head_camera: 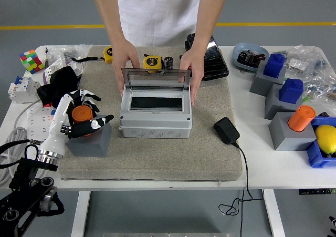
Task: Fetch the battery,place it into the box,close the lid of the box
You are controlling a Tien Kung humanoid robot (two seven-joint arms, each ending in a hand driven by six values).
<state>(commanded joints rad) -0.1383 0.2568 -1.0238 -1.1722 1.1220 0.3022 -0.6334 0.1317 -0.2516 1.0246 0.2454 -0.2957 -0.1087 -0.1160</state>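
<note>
The beige mat [157, 158] is seen as a rough, matt, felt-like cloth over the smooth white table [283, 168]. The box [155, 116] is shown in matt grey plastic, its raised lid [155, 79] made of clear, slightly glossy plastic in a grey frame. The orange battery [82, 114] looks smooth and plastic-like, seated in a matt grey block [90, 140]. The left hand [80, 113] is finished in glossy black and white plastic, with a polished metal ring at the wrist. The black tray [212, 63] is seen as shiny plastic. The bags [310, 63] at the right are crinkled, clear, glossy plastic. The person's shirt [157, 11] appears as white matt cloth.
</note>
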